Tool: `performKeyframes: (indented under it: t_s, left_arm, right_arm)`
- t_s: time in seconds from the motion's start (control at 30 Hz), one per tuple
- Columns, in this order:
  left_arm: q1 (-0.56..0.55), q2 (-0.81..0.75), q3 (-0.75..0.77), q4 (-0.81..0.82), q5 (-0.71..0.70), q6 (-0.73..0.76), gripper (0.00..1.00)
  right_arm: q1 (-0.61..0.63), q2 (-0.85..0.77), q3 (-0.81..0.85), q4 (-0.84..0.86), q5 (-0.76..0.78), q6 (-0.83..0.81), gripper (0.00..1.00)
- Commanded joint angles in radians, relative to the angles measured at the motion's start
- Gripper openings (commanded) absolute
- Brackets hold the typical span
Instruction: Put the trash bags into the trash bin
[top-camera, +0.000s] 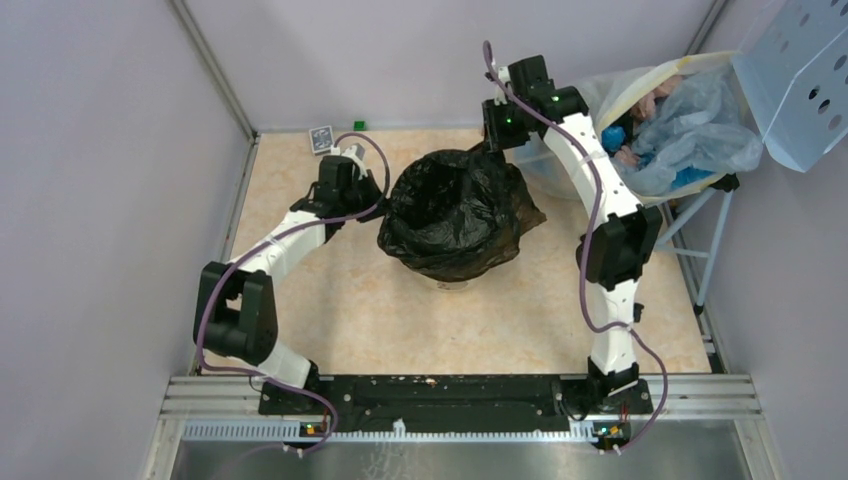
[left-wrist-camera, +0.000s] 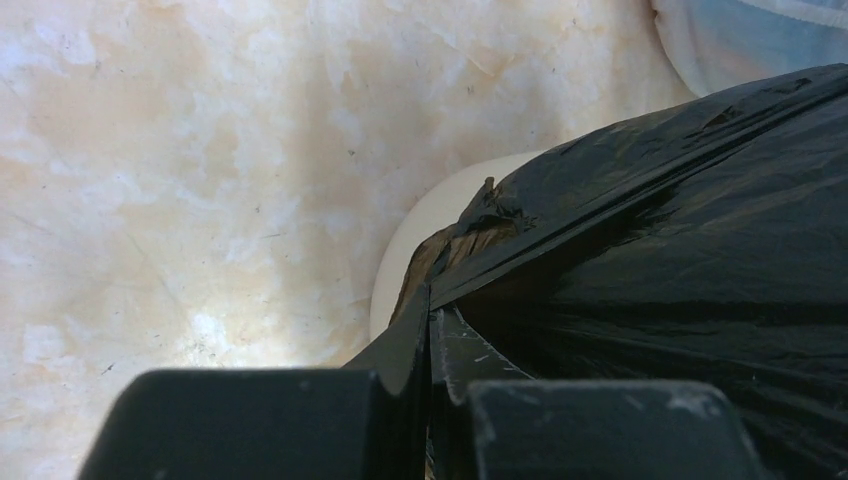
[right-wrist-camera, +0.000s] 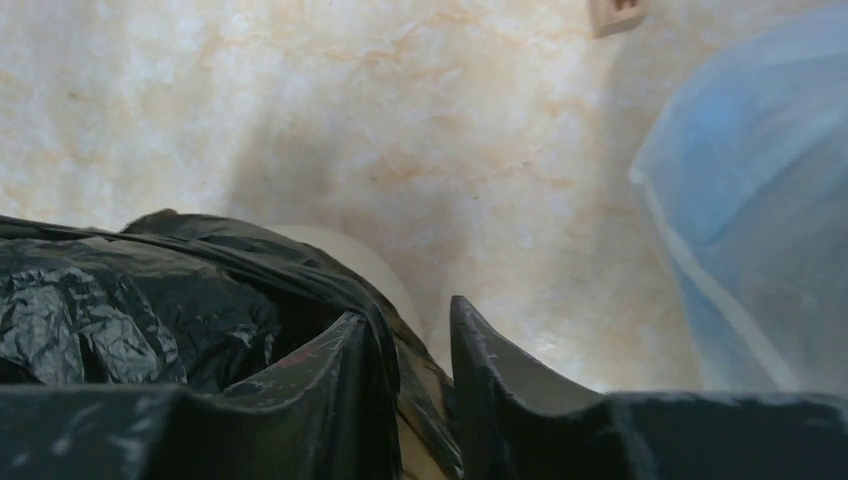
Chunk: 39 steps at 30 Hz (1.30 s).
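The table (top-camera: 330, 300) has a marbled cream-and-beige top. Near its middle stands the trash bin (left-wrist-camera: 425, 225), its pale body almost wholly hidden under the glossy black trash bag (top-camera: 455, 210) draped over it. Near the far left corner lie a small dark card (top-camera: 321, 138) and a tiny green piece (top-camera: 359, 125).

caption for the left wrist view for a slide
Left end effector shut on taut glossy black plastic trash bag beside the round pale cream bin

Overhead wide; wrists close, likely sharing bin (left-wrist-camera: 425, 215).
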Motion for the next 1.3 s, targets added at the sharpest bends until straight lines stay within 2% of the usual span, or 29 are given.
performKeyframes:
  t_s: [0.0, 0.13, 0.33, 0.43, 0.6, 0.77, 0.83, 0.87, 1.07, 1.27]
  left_arm:
    - [0.010, -0.017, -0.010, 0.006, 0.002, 0.003, 0.00]
    - [0.010, -0.034, -0.002, 0.008, -0.009, 0.004, 0.00]
    - [0.010, -0.039, 0.013, -0.003, -0.012, 0.011, 0.00]
    - [0.010, -0.041, 0.013, -0.004, -0.015, 0.013, 0.00]
    - [0.010, -0.033, 0.021, -0.011, -0.015, 0.015, 0.00]
    - [0.010, -0.042, 0.028, -0.024, -0.043, 0.014, 0.00]
    - [0.010, -0.048, 0.028, -0.026, -0.049, 0.014, 0.00]
    - [0.010, -0.050, 0.028, -0.026, -0.048, 0.014, 0.00]
    - [0.010, -0.052, 0.027, -0.022, -0.036, 0.014, 0.00]
    - [0.009, -0.040, 0.020, -0.021, -0.003, 0.006, 0.00]
  right_arm:
    - [-0.016, -0.046, 0.127, -0.065, 0.130, -0.008, 0.40]
    - [-0.016, -0.138, 0.094, -0.074, 0.154, -0.014, 0.57]
    - [0.006, -0.287, -0.026, -0.086, 0.128, -0.023, 0.59]
    - [0.061, -0.344, -0.096, -0.082, 0.165, -0.036, 0.65]
    - [0.171, -0.342, -0.105, -0.132, 0.302, -0.036, 0.69]
    - [0.208, -0.337, -0.158, -0.163, 0.366, -0.028, 0.68]
    - [0.209, -0.344, -0.191, -0.163, 0.380, -0.024, 0.61]
    - [0.209, -0.351, -0.210, -0.159, 0.389, -0.019, 0.54]
    - [0.187, -0.443, -0.357, -0.081, 0.397, 0.004, 0.00]
    - [0.096, -0.556, -0.570, -0.004, 0.326, 0.039, 0.00]
